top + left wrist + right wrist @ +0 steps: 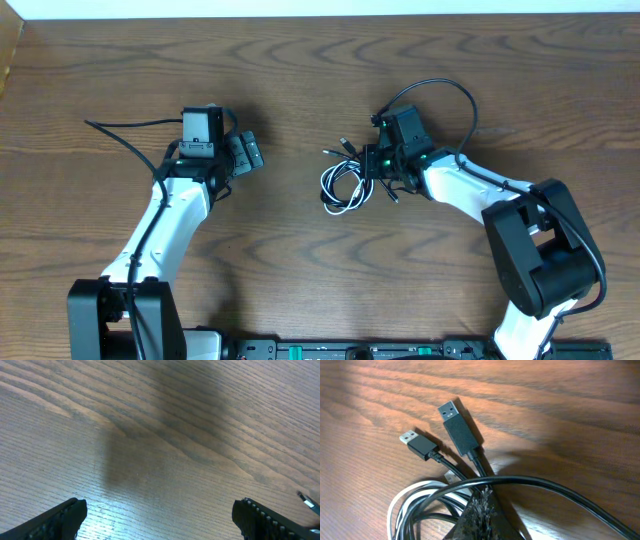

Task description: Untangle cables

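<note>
The cables (343,184) are not yet untangled. The white cord (394,510) and the black cords (545,483) lie looped over one another in a single knot on the table (300,70), right at the tips of the right gripper (480,510). That gripper is clenched with its tips pushed into the knot; I cannot tell whether a cord is actually pinched. A long plug (460,425) and a short plug (417,442) stick out free just beyond its tips. The left gripper (160,510) hangs spread wide and empty, well apart from the knot. As I judge it, every cord is left to separate. No box or tray shows.
</note>
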